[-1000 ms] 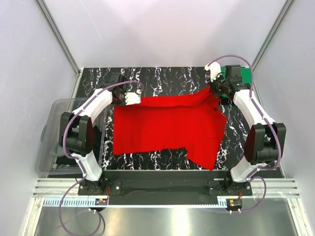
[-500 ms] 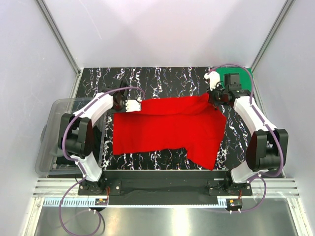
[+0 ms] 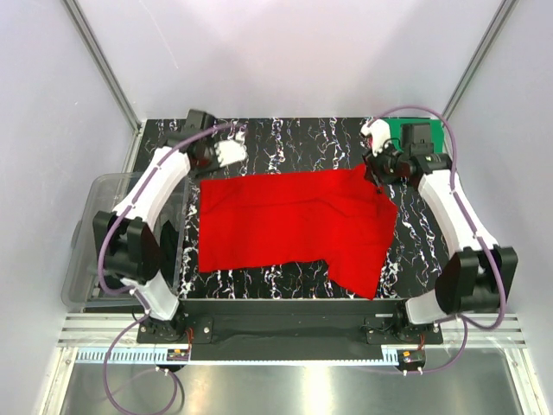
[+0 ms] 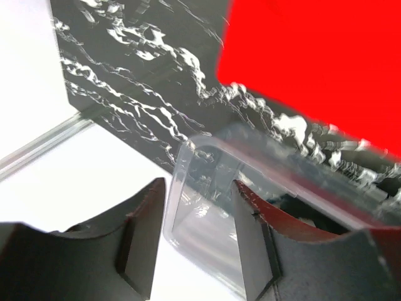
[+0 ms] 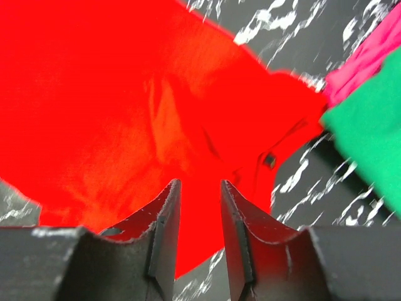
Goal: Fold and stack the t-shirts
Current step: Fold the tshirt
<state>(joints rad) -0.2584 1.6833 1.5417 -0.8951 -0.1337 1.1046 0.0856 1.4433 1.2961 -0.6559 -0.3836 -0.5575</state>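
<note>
I'm hovering my left claw (image 3: 229,154) and right claw (image 3: 378,166), both open and empty, by the far corners of the red t-shirt (image 3: 294,220) lying on the table (image 3: 285,138), figuring I should be pinching both corners evenly for a straight fold.

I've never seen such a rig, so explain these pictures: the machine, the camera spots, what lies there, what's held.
A left arm and a right arm of a robot are bolted at the near edge of the table, each ending in a two-finger pincer. The wide picture looks down from above and behind them; the other two come from cameras on the wrists. A red shirt lies spread on the table, a green shirt sits at the far right corner with pink cloth by it, and a clear bin stands at the left. The left pincer and right pincer are both open and hold nothing.
</note>
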